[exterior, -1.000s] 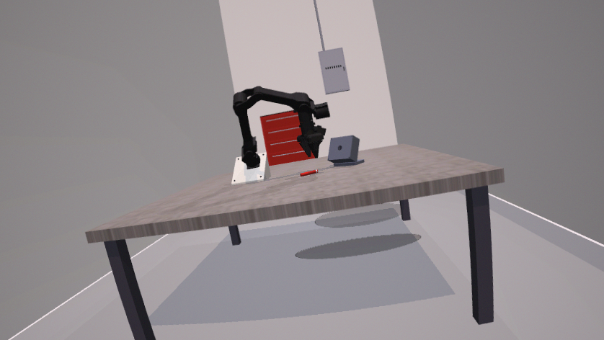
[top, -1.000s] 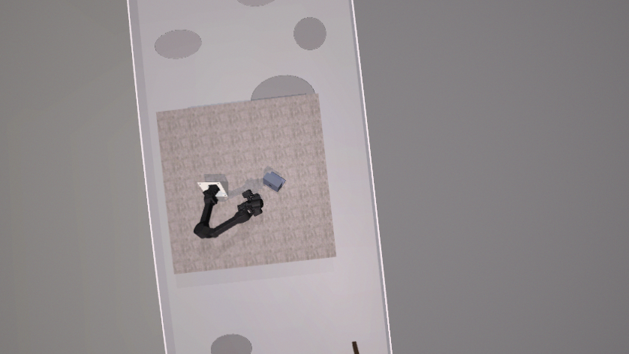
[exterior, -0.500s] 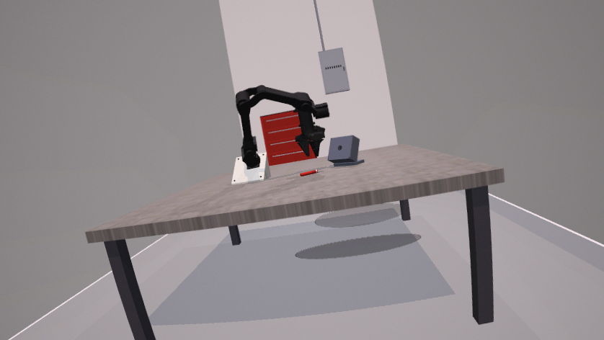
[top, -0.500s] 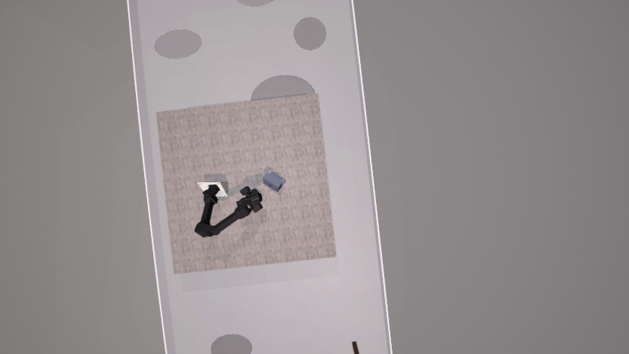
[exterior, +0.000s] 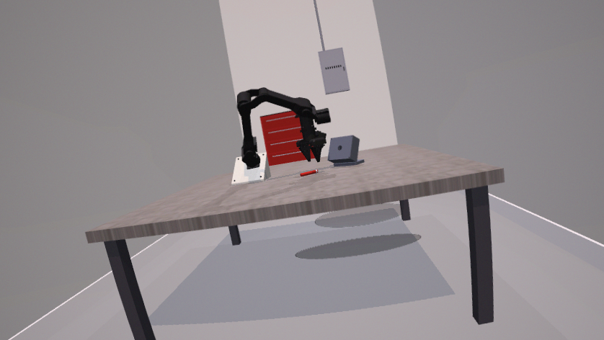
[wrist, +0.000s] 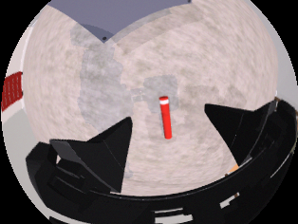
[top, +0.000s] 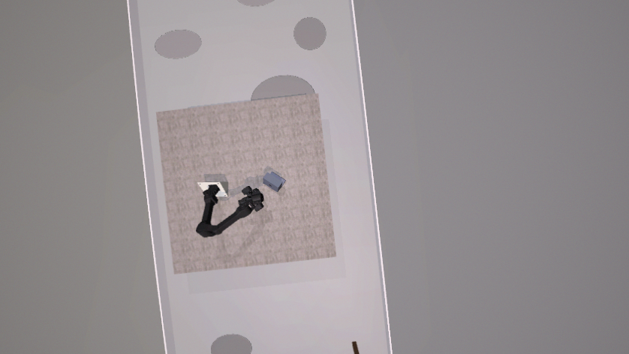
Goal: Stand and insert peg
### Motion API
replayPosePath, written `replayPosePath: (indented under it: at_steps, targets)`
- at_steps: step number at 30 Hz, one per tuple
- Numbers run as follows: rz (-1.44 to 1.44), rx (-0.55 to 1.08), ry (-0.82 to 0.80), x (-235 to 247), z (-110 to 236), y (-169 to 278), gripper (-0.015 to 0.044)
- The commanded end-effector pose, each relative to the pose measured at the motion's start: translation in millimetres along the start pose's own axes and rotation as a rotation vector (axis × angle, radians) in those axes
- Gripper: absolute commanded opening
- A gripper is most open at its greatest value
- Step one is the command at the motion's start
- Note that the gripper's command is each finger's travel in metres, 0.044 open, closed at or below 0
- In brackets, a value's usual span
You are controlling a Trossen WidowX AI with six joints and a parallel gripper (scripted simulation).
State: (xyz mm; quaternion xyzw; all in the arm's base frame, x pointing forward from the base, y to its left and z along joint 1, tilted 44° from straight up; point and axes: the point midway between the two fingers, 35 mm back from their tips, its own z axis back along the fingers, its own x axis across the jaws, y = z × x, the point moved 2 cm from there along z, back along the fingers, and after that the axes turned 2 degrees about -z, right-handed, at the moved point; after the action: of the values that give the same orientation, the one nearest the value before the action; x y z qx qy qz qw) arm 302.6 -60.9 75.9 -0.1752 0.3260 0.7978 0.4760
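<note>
A red peg point(exterior: 308, 172) point(wrist: 167, 117) with a white band at one end lies flat on the table point(exterior: 380, 177). In the wrist view its banded end points toward the panel. My gripper point(exterior: 311, 153) point(wrist: 169, 113) point(top: 252, 199) is open and empty. It hangs a little above the peg, with a finger on either side of it. The grey sloped panel point(exterior: 343, 148) point(top: 273, 180) point(wrist: 126, 1) stands just beyond, with its dark round hole point(exterior: 339, 148) in its face. In the overhead view the arm hides the peg.
The arm's white base plate point(exterior: 247, 173) point(top: 206, 187) sits on the table to the left. A red drawer cabinet point(exterior: 280, 139) stands behind the table, and a grey wall box point(exterior: 334, 70) hangs above it.
</note>
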Motion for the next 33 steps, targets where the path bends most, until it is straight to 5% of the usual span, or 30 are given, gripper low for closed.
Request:
replayPosePath:
  at_steps: [1,26,33]
  targets:
    - [0.006,0.005,0.004,0,-8,1,0.0440]
    - [0.006,0.008,0.008,0,-45,4,0.0440]
    - [0.006,0.008,0.008,0,-45,4,0.0256]
